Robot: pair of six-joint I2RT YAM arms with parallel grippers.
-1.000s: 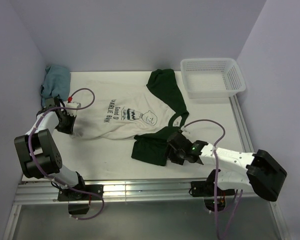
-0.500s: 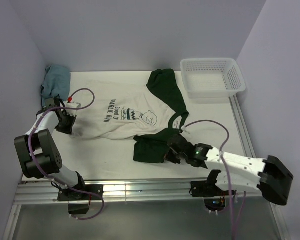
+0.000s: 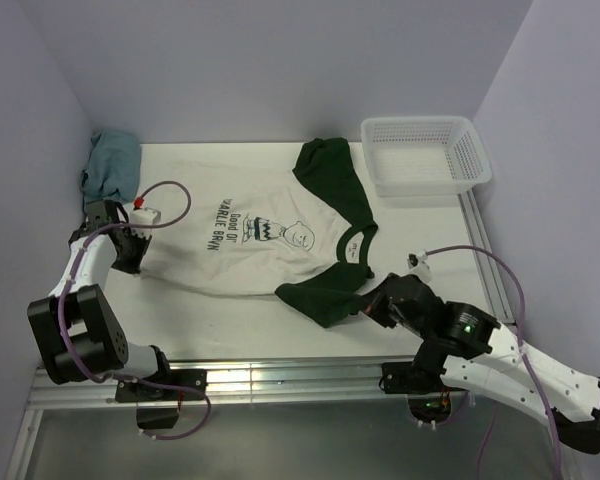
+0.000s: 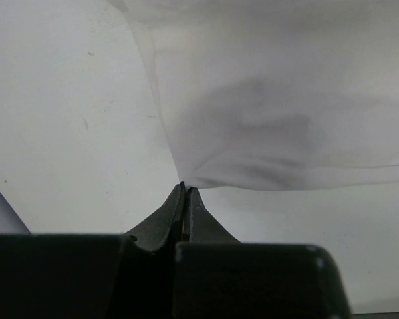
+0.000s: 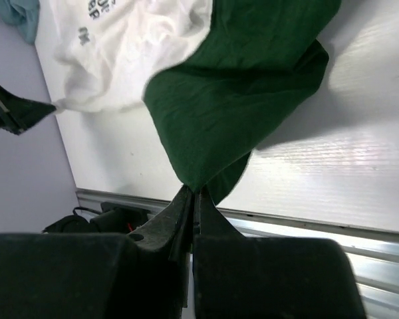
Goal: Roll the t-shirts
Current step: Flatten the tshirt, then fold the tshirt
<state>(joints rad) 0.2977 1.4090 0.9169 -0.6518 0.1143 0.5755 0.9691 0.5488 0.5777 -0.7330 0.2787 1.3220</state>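
Observation:
A cream t-shirt (image 3: 242,232) with dark green sleeves and a dark chest print lies spread across the white table (image 3: 210,315). My left gripper (image 3: 132,252) is shut on the corner of its cream hem at the left side. In the left wrist view the jaws (image 4: 184,187) pinch that white cloth corner (image 4: 272,113). My right gripper (image 3: 372,306) is shut on the tip of the near green sleeve (image 3: 325,295). In the right wrist view the sleeve (image 5: 236,93) rises taut from the closed jaws (image 5: 195,191), with the cream body (image 5: 130,46) beyond.
A white plastic basket (image 3: 425,155) stands at the back right corner. A teal-blue cloth (image 3: 112,165) lies bunched at the back left, close to the left arm. A metal rail (image 3: 280,378) runs along the table's near edge.
Both grippers have closed on the shirt. The right gripper has drawn the near green sleeve rightward, lifting it from lying flat into a point. The left gripper has risen slightly with the hem.

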